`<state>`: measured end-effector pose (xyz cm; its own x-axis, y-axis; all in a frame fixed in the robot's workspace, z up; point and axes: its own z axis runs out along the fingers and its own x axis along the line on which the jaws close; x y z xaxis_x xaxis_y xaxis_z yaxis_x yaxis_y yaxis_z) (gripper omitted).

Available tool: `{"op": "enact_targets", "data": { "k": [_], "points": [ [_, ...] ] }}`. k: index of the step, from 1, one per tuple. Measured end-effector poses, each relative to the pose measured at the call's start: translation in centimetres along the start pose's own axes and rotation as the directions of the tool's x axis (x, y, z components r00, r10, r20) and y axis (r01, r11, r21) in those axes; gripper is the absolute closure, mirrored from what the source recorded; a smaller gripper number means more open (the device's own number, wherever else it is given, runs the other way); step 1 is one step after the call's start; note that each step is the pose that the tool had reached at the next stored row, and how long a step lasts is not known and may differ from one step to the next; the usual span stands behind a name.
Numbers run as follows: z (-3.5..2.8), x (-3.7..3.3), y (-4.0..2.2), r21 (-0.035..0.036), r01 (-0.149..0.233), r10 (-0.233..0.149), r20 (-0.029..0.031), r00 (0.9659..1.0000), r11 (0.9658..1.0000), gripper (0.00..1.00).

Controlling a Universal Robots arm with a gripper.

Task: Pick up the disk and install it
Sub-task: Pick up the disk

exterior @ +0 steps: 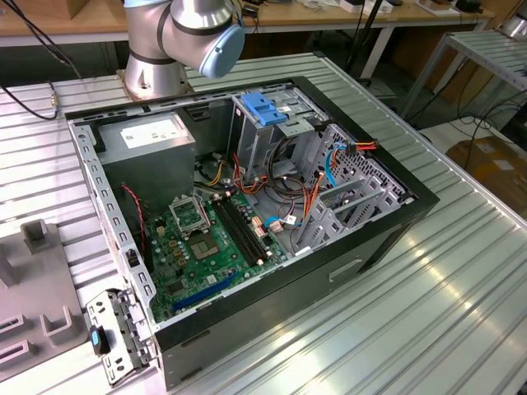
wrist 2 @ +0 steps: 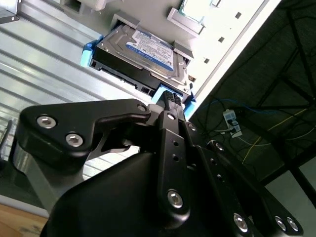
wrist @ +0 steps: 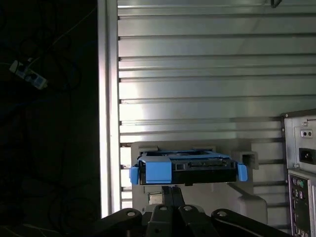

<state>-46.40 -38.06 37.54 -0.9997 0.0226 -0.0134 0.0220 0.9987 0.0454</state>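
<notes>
Upright in a grey holder (wrist: 247, 197), the disk (wrist: 190, 170) rests on the ribbed metal table (wrist: 197, 74). Its white-and-blue label face shows in the second wrist view (wrist 2: 143, 52). The blue carrier rail (wrist: 158, 172) runs down both long sides, and the short edge with the connectors is turned toward the gripper (wrist: 173, 188). So the disk's long axis points straight away from the claw, in line with its fingers.

In the first wrist view the claw's two fingers stand pressed close together. In the second wrist view the gripper (wrist 2: 172, 98) has its tip at the near edge of the blue rail. Whether it actually pinches the rail I cannot tell.

In the exterior view the open computer case (exterior: 247, 329) fills the middle, with the arm (exterior: 185, 33) at 11 o'clock. Inside the case, the blue latch plate (exterior: 265, 109) sits toward 12 o'clock, the grey metal box (exterior: 152, 136) toward 10 o'clock and the green motherboard (exterior: 198, 247) toward 7 o'clock.
</notes>
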Motion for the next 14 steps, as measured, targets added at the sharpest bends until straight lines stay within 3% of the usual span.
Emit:
{"op": "enact_targets", "data": {
  "k": [5, 8, 12, 14],
  "points": [
    [0.00, 0.00, 0.00, -0.0013, 0.082, -0.082, -0.0036, 0.9966, 0.9966, 0.89],
    [0.00, 0.00, 0.00, -0.0021, 0.130, -0.130, -0.0057, 0.9915, 0.9916, 0.89],
    [0.00, 0.00, 0.00, -0.0037, 0.205, -0.205, -0.0089, 0.9788, 0.9788, 0.89],
    [0.00, 0.00, 0.00, -0.0040, 0.214, -0.214, -0.0094, 0.9768, 0.9768, 0.89]
  ]
}}
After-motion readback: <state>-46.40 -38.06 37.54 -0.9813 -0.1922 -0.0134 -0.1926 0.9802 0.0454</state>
